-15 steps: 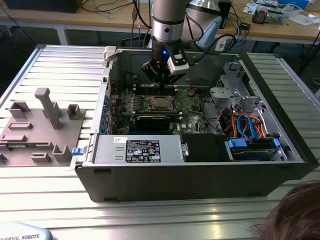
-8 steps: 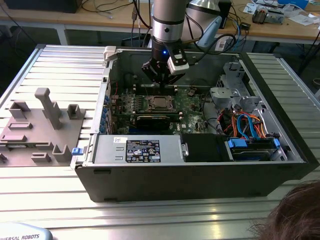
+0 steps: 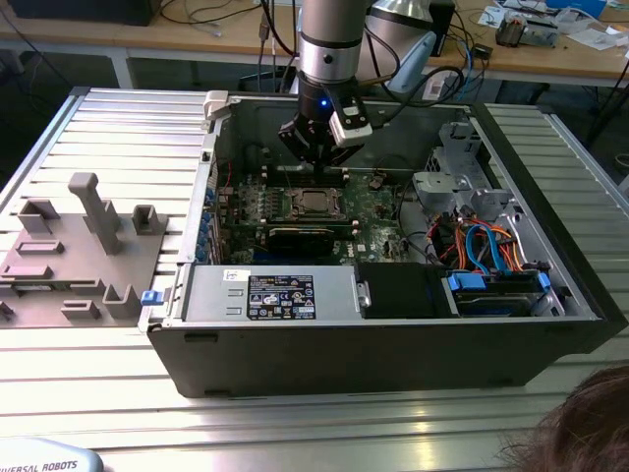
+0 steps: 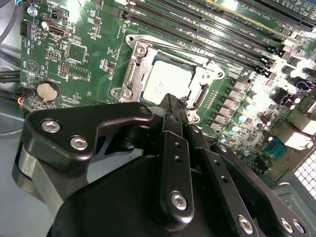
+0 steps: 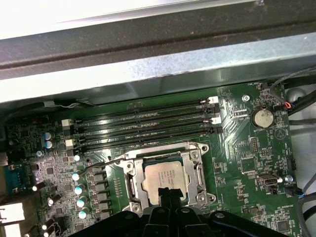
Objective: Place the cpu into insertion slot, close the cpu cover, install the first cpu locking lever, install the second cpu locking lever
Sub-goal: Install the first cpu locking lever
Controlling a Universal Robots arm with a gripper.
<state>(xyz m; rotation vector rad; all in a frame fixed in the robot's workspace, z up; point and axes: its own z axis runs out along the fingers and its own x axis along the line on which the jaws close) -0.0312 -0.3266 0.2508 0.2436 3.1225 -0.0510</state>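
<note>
The cpu (image 5: pixel 166 177) lies flat in the insertion slot (image 5: pixel 129 183) on the green circuit board (image 5: pixel 247 163), with the cpu cover (image 5: pixel 199 174) down around it, its silver top showing through the window. The gripper (image 5: pixel 170 194) hangs just above the chip's near edge, fingers pressed together and holding nothing. In the exterior view, the open computer case (image 3: pixel 393 334) sits on a ribbed metal table (image 3: pixel 118 128).

The circuit board (image 5: pixel 247 163) is green, crossed by long black slots (image 5: pixel 143 121). The chip (image 5: pixel 165 178) has a pale silver-grey top inside a silvery metal frame (image 5: pixel 200 175). The gripper (image 4: pixel 170 106) is black. Blue and orange cables (image 3: pixel 486 241) lie in the dark grey case (image 3: pixel 393 354).
</note>
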